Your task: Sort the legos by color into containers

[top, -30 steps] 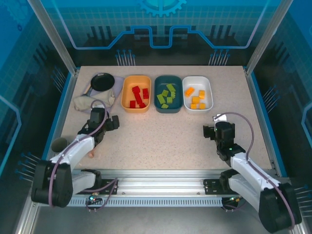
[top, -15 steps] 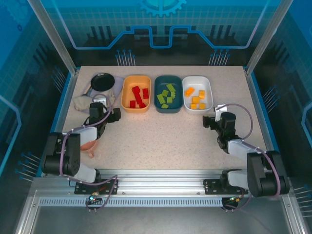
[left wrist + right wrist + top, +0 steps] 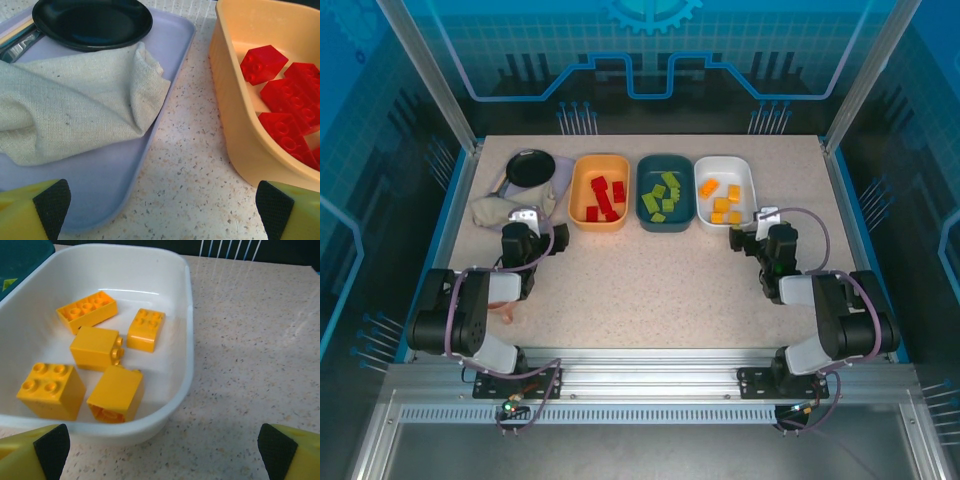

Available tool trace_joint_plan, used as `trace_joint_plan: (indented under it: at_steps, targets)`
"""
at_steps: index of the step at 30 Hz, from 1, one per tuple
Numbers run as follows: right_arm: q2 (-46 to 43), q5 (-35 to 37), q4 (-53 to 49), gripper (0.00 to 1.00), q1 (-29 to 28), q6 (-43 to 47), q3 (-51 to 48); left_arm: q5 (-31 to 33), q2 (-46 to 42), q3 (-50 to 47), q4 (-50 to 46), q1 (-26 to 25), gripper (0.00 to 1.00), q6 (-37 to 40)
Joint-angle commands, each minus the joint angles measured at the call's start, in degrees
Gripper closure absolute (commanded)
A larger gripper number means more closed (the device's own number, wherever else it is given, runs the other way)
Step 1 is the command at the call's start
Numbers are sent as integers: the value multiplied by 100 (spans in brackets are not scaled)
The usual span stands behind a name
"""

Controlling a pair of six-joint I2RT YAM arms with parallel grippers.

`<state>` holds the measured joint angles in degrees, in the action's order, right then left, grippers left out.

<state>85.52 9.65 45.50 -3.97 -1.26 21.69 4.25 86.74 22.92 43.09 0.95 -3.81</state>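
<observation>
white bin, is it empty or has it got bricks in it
Not empty: the white bin holds five yellow-orange bricks, all lying loose on its floor inside the walls.

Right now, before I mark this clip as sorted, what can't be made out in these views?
Left wrist view: the orange-yellow bin runs off the right edge, so its red legos can't be counted.
Left wrist view: the beige cloth covers part of the lavender tray; anything beneath is hidden.
Right wrist view: the teal bin is cut to a corner by the frame.
Top view: the green legos are too small to count.
</observation>
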Motion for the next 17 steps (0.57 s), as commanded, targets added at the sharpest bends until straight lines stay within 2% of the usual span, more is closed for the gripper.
trace_joint_plan:
  at_steps: [1,10,13,17]
  targets:
    - [70,397,85,0,-146,10,154,85,-8,7,311,-34,1,172]
    - [71,391,74,0,-147,10,160,137,6,64,245,-113,1,276]
    - [81,-80,-71,0,-78,117,233,139,10,58,238,-113,1,276]
    - [71,-153,-58,0,-50,109,222,135,17,63,243,-113,1,276]
